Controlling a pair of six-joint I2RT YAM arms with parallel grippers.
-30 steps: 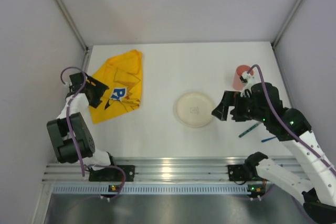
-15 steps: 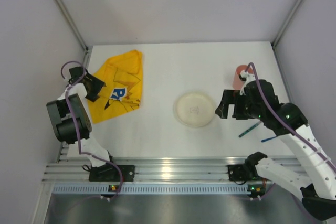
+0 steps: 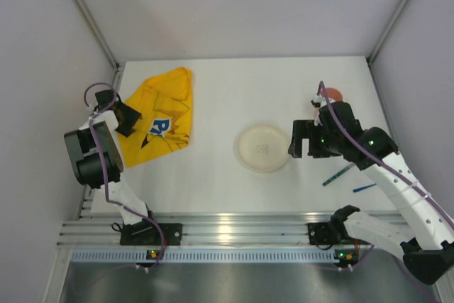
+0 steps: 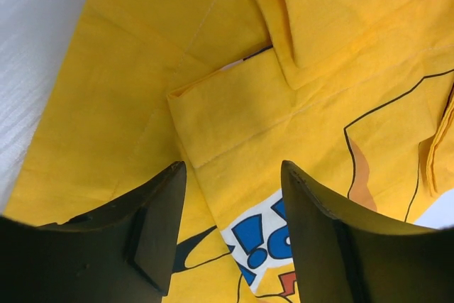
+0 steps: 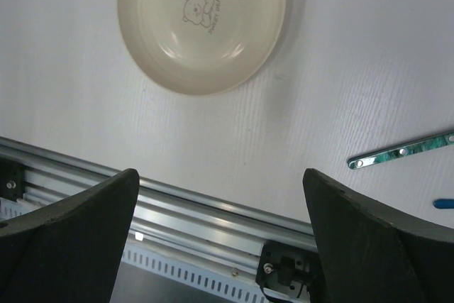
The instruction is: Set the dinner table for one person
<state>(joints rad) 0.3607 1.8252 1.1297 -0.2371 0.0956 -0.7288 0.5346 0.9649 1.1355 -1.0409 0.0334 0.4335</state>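
The left fingers (image 4: 156, 239), apart above the yellow cloth (image 4: 234, 115) at the left of the white counter (image 3: 284, 83), should pinch one folded hem squarely, while the right fingers (image 5: 67, 246) hang wide apart near the plate (image 5: 202, 26).

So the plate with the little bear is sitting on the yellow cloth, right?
Not quite. The plate with the little bear sits on the bare white table, well apart from the yellow cloth. The top external view shows the gap between them.

Open table (image 3: 213, 108) between cloth (image 3: 164, 113) and plate (image 3: 262, 148)
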